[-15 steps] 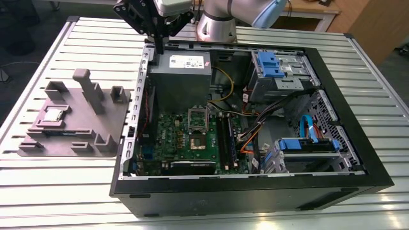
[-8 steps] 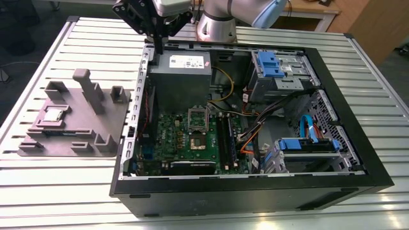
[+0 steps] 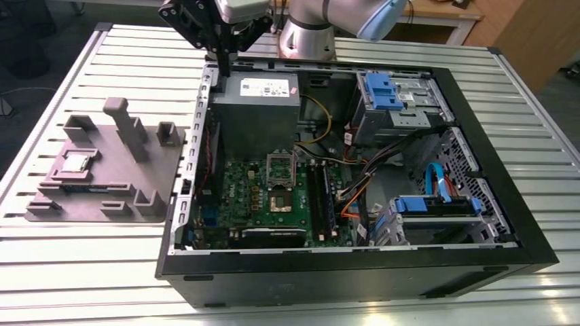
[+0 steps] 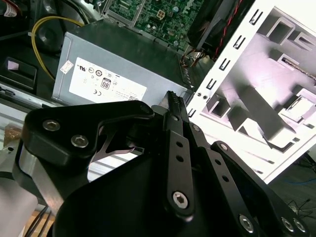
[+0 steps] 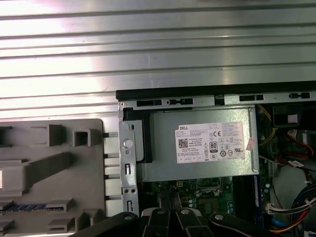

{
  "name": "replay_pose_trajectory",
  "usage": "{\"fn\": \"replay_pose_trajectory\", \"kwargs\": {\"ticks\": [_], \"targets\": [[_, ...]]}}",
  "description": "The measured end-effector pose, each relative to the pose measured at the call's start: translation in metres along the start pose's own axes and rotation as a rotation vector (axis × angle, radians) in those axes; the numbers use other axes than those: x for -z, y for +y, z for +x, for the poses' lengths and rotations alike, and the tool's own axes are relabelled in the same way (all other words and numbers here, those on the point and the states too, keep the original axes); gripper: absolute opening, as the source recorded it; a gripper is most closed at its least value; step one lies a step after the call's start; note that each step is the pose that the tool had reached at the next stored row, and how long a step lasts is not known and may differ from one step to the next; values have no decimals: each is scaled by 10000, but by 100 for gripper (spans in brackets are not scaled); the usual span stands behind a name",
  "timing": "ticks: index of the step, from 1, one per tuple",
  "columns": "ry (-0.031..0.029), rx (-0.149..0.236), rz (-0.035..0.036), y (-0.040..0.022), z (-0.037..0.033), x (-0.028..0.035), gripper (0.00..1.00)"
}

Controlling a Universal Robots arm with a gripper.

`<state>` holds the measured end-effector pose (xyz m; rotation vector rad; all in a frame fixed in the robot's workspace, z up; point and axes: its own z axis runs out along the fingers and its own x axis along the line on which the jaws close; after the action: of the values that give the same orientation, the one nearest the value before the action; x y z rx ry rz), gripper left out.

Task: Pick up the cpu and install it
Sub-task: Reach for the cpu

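Right now, in the exterior view, I see the gripper hanging over the far rim of the open computer case, above the power supply, while the cpu lies flat in the grey tray on the exterior view's left, well apart from it. In the second wrist view its fingers are pressed together with nothing between them. In the first wrist view the tray sits just beside the case wall.
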<state>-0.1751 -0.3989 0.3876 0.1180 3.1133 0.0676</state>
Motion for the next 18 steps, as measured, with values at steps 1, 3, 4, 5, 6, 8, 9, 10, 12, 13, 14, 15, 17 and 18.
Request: {"fn": "replay_pose_trajectory", "kwargs": {"ticks": [1, 3, 4, 5, 6, 8, 9, 10, 12, 13, 14, 15, 17, 18], "targets": [[-1, 0, -1, 0, 1, 0, 10], [0, -2, 0, -1, 9, 0, 10], [-1, -1, -1, -1, 12, 0, 10], [-1, -1, -1, -1, 16, 0, 10], [0, -1, 0, -1, 20, 0, 10], [0, 1, 0, -2, 23, -1, 10], [0, 0, 0, -2, 25, -1, 10], [0, 0, 0, -2, 26, -1, 10], [-1, 0, -1, -3, 31, -2, 10], [0, -1, 0, -3, 33, -2, 10], [0, 0, 0, -3, 34, -2, 10], [0, 0, 0, -3, 35, -2, 10], [0, 0, 0, -3, 39, -3, 10], [0, 0, 0, -3, 41, -3, 10]]}}
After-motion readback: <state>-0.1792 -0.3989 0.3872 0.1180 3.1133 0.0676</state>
